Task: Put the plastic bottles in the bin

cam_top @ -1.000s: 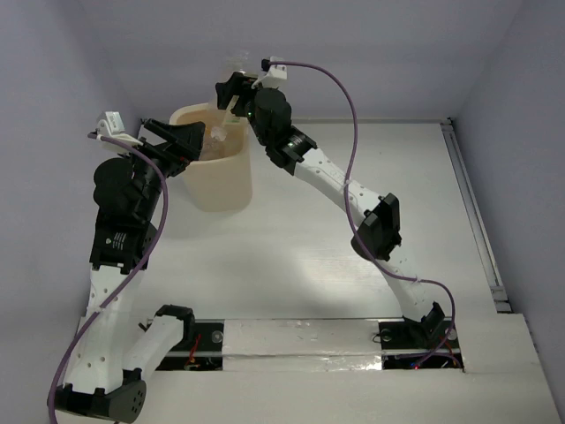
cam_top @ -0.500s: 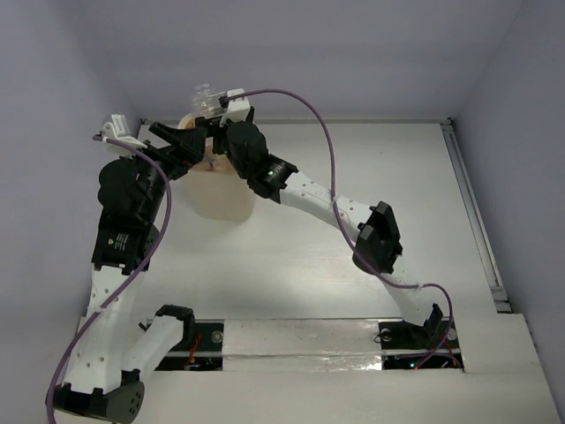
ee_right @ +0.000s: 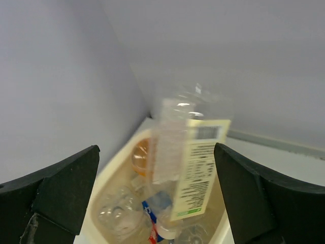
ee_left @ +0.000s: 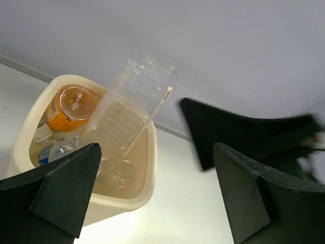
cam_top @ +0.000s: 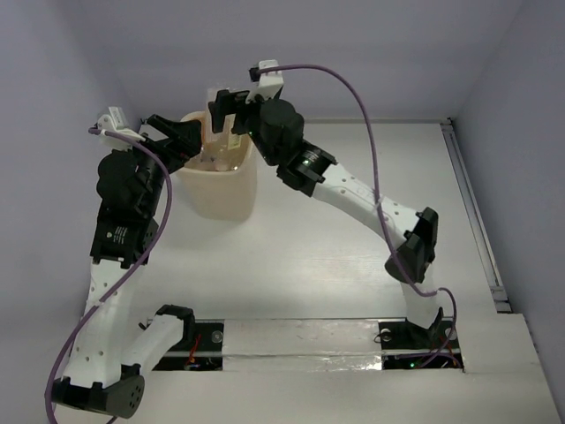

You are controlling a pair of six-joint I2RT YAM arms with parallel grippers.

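Note:
The cream bin stands at the back left of the table. My right gripper hangs open just over its mouth. A clear bottle with a cream label drops neck down, blurred, between the spread fingers without touching them. The same bottle leans out of the bin in the left wrist view. Lower in the bin lie an orange bottle, a blue and red labelled bottle and a clear bottle. My left gripper is open and empty at the bin's left rim.
The purple back wall rises close behind the bin. The right gripper's black body shows to the right of the bin in the left wrist view. A metal rail runs along the table's right edge.
The right arm swung left across the bin and back over its mouth. Its jaws spread wider and the cream-labelled bottle came free. The left arm barely shifted.

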